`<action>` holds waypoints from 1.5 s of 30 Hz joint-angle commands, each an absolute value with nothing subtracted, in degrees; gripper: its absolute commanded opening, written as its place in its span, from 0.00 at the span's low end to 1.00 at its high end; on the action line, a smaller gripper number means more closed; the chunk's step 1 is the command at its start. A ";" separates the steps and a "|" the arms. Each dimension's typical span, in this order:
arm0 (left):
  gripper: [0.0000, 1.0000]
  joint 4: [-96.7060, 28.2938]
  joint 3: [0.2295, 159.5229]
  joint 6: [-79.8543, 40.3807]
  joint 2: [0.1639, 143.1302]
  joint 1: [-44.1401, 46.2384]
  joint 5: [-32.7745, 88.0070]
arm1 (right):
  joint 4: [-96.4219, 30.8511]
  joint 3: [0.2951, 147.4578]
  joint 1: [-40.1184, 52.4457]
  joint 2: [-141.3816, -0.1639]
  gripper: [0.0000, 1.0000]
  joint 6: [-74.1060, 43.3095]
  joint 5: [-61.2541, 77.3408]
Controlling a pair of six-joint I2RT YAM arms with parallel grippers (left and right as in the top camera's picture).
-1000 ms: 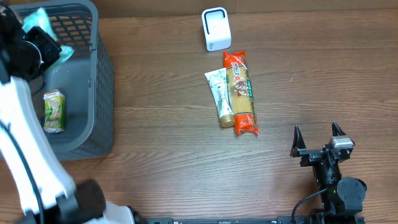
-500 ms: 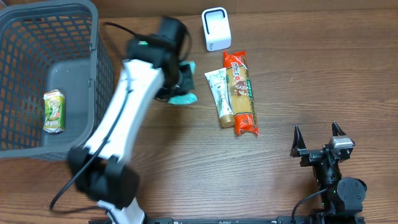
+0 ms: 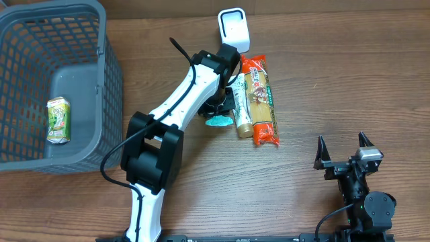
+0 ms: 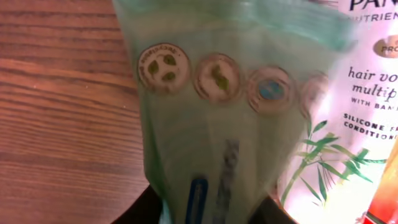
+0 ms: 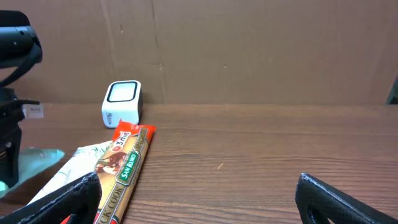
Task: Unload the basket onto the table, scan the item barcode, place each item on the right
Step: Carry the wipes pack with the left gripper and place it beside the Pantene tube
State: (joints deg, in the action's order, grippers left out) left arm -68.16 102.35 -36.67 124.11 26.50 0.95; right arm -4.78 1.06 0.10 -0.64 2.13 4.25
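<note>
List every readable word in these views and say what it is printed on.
"hair vo", "multip", "WITH BAM", "SILICONE", "CONDITION": on the white tube, all but "SILICONE" cut off by the frame edge.
"San Remo", "COOK": on the orange packet.
Too blurred to read: the print on the teal pouch.
Too small to read: the label of the can in the basket.
</note>
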 commanded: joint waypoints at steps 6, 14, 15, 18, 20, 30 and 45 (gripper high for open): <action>0.91 -69.73 107.96 -28.08 124.38 25.93 2.96 | -4.56 0.47 0.32 -0.16 1.00 2.85 4.54; 0.31 -90.52 139.96 -25.30 124.36 18.70 2.35 | -4.56 0.47 0.32 -0.16 1.00 2.85 4.54; 0.12 -91.72 141.10 -25.32 124.36 18.11 2.33 | -4.56 0.47 0.32 -0.16 1.00 2.85 4.54; 0.04 -96.84 141.69 -25.04 124.40 15.62 2.31 | -4.56 0.47 0.32 -0.16 1.00 2.85 4.54; 0.04 -96.82 138.34 -24.93 124.40 15.68 3.46 | -4.56 0.47 0.32 -0.16 1.00 2.85 4.54; 0.04 -87.48 113.14 -30.52 124.44 20.01 1.87 | -4.56 0.47 0.32 -0.16 1.00 2.85 4.54; 0.04 -64.42 92.97 -38.52 124.44 22.96 3.03 | -4.56 0.47 0.32 -0.16 1.00 2.85 4.54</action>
State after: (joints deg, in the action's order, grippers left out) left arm -67.81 94.26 -36.69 124.25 22.55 1.48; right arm -4.78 1.06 0.10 -0.62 2.13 4.25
